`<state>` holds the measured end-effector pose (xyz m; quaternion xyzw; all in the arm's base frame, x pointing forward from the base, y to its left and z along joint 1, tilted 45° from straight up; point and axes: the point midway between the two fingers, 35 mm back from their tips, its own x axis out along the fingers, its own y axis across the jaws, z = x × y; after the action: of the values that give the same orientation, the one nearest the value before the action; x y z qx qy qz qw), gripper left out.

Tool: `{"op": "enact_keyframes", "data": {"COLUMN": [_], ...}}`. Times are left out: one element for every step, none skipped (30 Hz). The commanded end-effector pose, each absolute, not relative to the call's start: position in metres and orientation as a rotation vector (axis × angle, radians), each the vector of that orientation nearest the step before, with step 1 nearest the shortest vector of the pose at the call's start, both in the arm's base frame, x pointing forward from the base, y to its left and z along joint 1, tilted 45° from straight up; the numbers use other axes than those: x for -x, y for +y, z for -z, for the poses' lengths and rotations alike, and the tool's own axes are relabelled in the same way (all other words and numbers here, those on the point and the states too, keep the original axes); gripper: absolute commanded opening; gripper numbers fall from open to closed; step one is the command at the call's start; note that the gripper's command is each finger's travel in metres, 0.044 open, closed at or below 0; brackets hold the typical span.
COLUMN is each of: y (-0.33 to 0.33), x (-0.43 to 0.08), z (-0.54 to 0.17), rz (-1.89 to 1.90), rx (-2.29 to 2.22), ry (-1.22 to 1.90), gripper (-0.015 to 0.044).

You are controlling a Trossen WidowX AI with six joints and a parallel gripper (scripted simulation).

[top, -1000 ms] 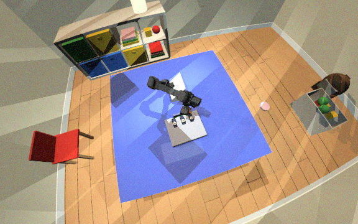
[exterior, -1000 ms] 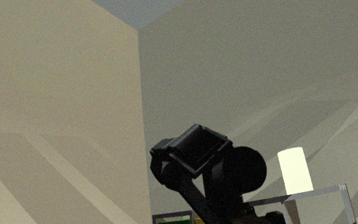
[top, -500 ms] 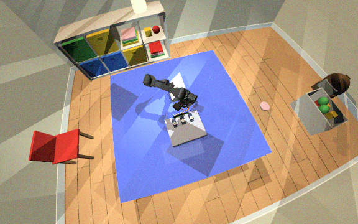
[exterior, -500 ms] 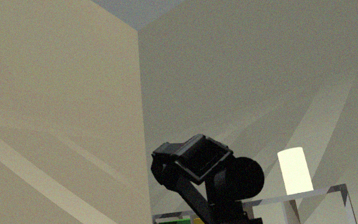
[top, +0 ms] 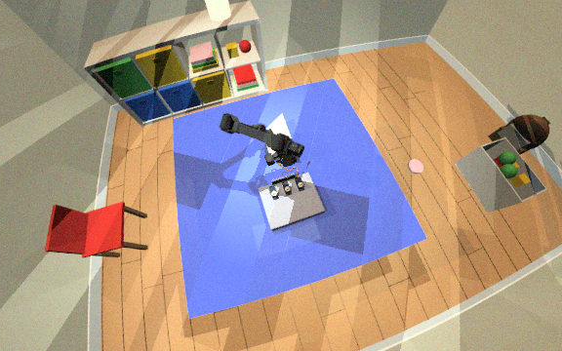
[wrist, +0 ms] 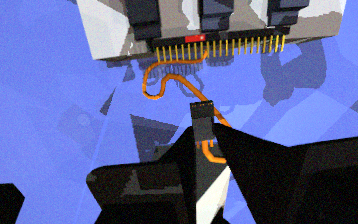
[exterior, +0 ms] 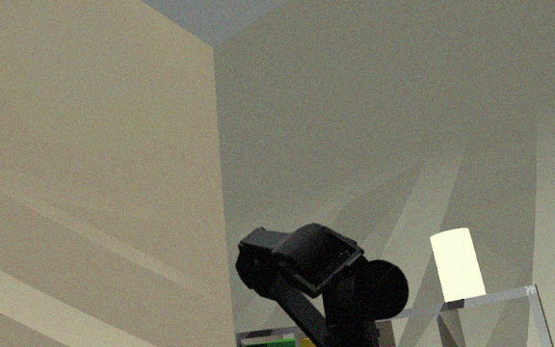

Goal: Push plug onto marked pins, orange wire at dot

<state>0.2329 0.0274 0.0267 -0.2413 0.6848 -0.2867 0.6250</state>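
Observation:
My gripper [wrist: 203, 129] is shut on the black plug [wrist: 202, 118], whose front end points at the pin row [wrist: 226, 48] with a gap between. The row tilts slightly relative to the plug's front. The holder [top: 301, 210] [wrist: 102, 37] carries three dark servos [wrist: 216, 15] [top: 287, 188]. A red band [wrist: 192, 39] with a pale dot at its right end marks pins left of the row's middle; the plug stands slightly right of the band's middle. The orange lead [wrist: 151, 96] leaves the plug's rear and loops between plug and row. The other wires and hole order cannot be made out.
The holder lies on a blue mat [top: 222, 273]. A white sheet-like piece [top: 279, 126] lies by the arm. A shelf [top: 130, 46], a red chair [top: 102, 229] and a grey bin [top: 486, 182] stand farther off. The exterior view shows only the upper arm [exterior: 316, 260], walls, a lamp [exterior: 458, 265] and part of the shelf.

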Motion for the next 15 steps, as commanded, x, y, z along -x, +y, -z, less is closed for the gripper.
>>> {"op": "enact_keyframes", "data": {"y": [0.022, 0.020, 0.017, 0.013, 0.009, 0.005, 0.002, 0.000, 0.000, 0.000, 0.000, 0.000, 0.000, 0.000, -0.001], "x": [-0.230, -0.229, -0.229, -0.228, -0.228, -0.227, -0.226, -0.225, -0.225, -0.225, -0.225, -0.226, -0.227, -0.229, -0.232], "z": [-0.022, -0.019, -0.016, -0.012, -0.009, -0.005, -0.002, 0.000, 0.001, 0.001, 0.001, 0.001, 0.000, 0.000, 0.000], "rz": [0.682, 0.683, 0.684, 0.685, 0.687, 0.689, 0.690, 0.691, 0.692, 0.692, 0.692, 0.691, 0.691, 0.691, 0.691], "rx": [0.522, 0.521, 0.520, 0.519, 0.518, 0.517, 0.516, 0.515, 0.515, 0.515, 0.515, 0.515, 0.515, 0.515, 0.515], "ry": [1.558, 1.558, 1.557, 1.556, 1.555, 1.554, 1.554, 1.553, 1.553, 1.553, 1.553, 1.553, 1.553, 1.553, 1.553], "gripper": [0.0000, 0.0000, 0.0000, 0.0000, 0.0000, 0.0000, 0.0000, 0.0000, 0.0000, 0.0000, 0.0000, 0.0000, 0.0000, 0.0000, 0.0000]}}
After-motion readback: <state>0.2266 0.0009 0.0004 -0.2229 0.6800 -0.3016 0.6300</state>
